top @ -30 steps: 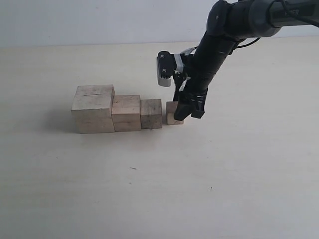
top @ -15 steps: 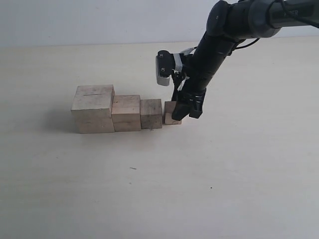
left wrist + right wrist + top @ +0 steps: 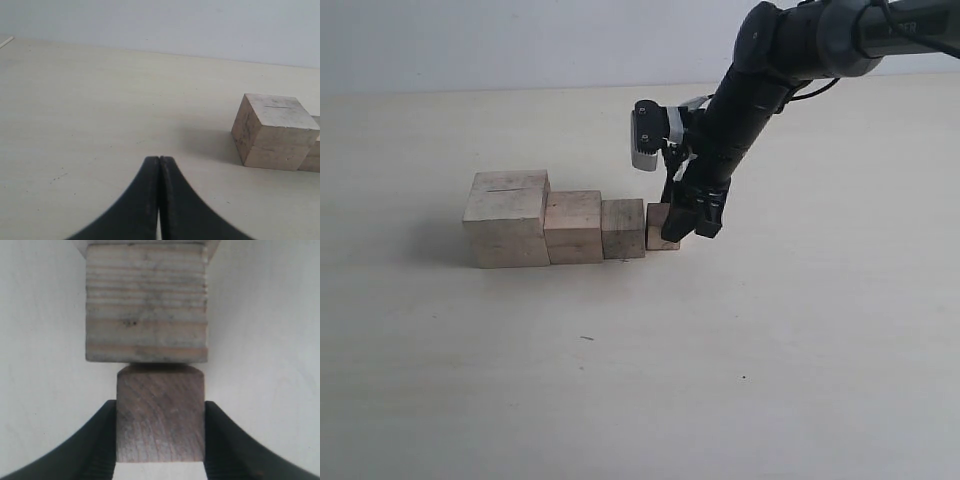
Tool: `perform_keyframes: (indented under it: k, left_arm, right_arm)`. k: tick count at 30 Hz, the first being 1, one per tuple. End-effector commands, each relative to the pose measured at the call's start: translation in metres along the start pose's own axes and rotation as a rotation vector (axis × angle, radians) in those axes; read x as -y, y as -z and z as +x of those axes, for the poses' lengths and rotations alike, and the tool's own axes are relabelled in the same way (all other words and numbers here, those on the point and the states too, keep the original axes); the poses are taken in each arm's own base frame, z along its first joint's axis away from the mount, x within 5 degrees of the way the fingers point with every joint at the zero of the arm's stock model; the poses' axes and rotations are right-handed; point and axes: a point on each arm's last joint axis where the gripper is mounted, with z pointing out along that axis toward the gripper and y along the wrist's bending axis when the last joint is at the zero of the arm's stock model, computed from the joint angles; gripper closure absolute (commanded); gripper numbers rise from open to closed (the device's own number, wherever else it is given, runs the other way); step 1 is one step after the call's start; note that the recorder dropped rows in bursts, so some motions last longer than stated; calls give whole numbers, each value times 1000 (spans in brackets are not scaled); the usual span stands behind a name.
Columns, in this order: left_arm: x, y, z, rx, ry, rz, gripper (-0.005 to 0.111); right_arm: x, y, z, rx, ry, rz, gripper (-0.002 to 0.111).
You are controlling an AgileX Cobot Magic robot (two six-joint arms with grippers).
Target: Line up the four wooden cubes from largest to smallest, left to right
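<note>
The left claw is parked away from the work, its fingers pressed together on nothing. The largest cube is seen well apart from it.

In the exterior view the row is laid on the table from 9 o'clock to 3 o'clock. The largest cube, slit on top, is set at the 9 o'clock end. The second cube is butted against it, and the third cube is butted against that, so that size falls step by step.

The smallest cube is placed at 3 o'clock of the third cube, either touching it or just beside it; which cannot be told. It is clamped by its two opposite side faces in the right claw, which leaves the face toward the row free to be closed up. The order is judged correct; release is not yet made.
</note>
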Motion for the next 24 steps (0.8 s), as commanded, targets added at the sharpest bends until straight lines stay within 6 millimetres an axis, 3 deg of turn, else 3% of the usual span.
perform_keyframes:
  k: [1, 7, 18, 24]
  left_arm:
    - [0, 0, 0, 14, 6, 2, 107]
    - [0, 0, 0, 14, 6, 2, 107]
    - [0, 0, 0, 14, 6, 2, 107]
    - [0, 0, 0, 14, 6, 2, 107]
  right_arm:
    - [0, -1, 0, -1, 3, -1, 55]
    - [1, 4, -2, 7, -23, 18, 44]
    - [-5, 48, -17, 32, -130, 91, 40]
    - [2, 62, -1, -161, -297, 247, 42]
